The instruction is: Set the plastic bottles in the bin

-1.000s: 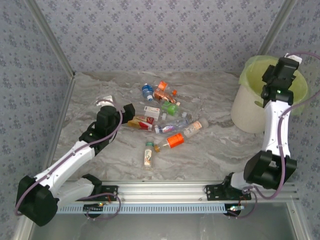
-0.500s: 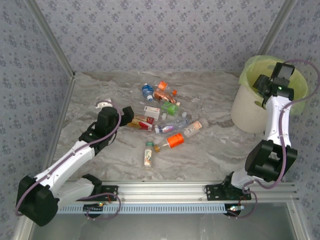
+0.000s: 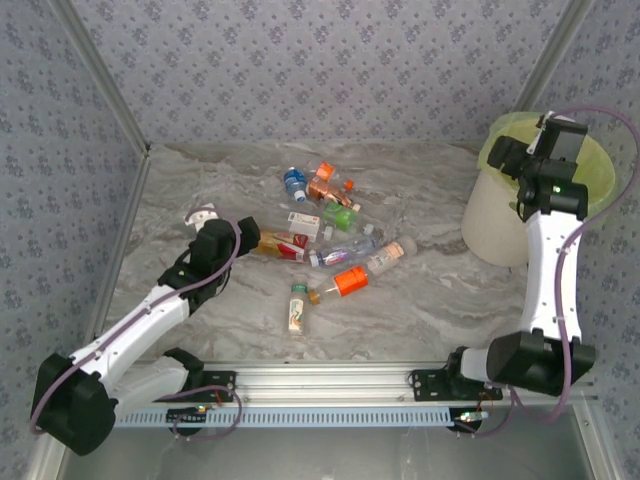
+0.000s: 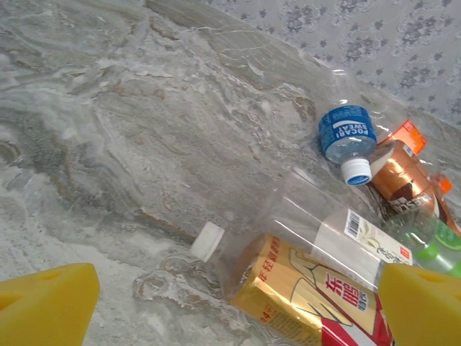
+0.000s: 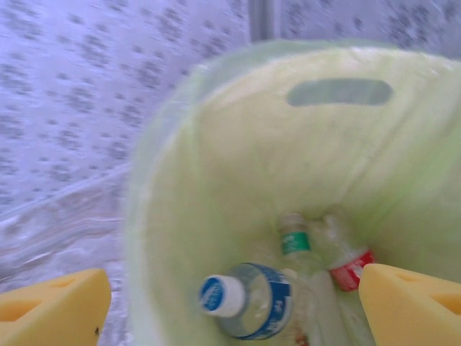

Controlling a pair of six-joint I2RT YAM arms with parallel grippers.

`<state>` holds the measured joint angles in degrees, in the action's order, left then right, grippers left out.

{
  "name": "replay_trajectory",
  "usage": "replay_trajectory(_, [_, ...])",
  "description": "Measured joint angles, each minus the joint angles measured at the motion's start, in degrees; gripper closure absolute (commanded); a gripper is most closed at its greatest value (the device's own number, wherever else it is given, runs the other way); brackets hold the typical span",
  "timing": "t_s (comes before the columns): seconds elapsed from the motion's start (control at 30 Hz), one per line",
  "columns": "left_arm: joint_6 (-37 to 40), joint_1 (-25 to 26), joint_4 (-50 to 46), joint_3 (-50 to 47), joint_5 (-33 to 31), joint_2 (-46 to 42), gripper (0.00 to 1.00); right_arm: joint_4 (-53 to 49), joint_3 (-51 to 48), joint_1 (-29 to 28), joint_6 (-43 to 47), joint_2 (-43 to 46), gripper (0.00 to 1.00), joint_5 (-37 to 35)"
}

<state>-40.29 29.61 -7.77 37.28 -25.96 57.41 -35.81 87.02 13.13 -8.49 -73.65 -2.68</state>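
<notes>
Right gripper (image 5: pixel 230 306): spread, empty, over bin (image 5: pixel 238 158); dropped bottles (image 5: pixel 248 299) inside | Left gripper (image 4: pixel 234 303): wide open above and short of yellow-labelled bottle (image 4: pixel 288 277) on counter (image 4: pixel 108 144) | Risk: slick clear plastic may squirt free; closing could snag white-labelled bottle (image 4: pixel 360 241) touching it.

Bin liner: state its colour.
The bin liner is translucent lime green, clearest in the right wrist view.

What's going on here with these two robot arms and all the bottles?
The arms are clearing plastic bottles off the table into the bin. The right claw hangs open above the bin, where a blue-labelled bottle and at least two others lie at the bottom. The left claw is open well above the table, near a white-capped bottle with a yellow and red label. About ten remain.
</notes>
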Motion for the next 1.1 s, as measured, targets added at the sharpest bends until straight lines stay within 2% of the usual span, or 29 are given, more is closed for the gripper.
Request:
replay_trajectory(0.27, [-2.2,-0.5,0.2,-1.1,-2.4,-0.4,0.01,0.2,-6.0,-7.1,5.2,9.0,0.04,7.1])
replay_trajectory(0.53, [-3.6,-0.8,0.7,-2.6,-4.0,-0.8,0.01,-3.1,-13.9,-17.8,16.6,9.6,0.03,12.0])
replay_trajectory(0.77, [-4.9,-1.5,0.5,-3.9,-5.3,-2.6,0.0,-10.3,-15.5,-27.6,30.2,2.1,0.03,10.7])
replay_trajectory(1.0, [-5.5,-1.6,0.6,-4.7,-5.9,-3.3,0.0,-14.1,-15.5,-29.7,39.2,-7.8,0.04,8.4])
replay_trajectory(1.1, [-5.7,-1.9,0.5,-4.9,-6.7,-3.5,0.0,-15.4,-15.8,-33.1,44.7,-10.5,0.03,7.4])
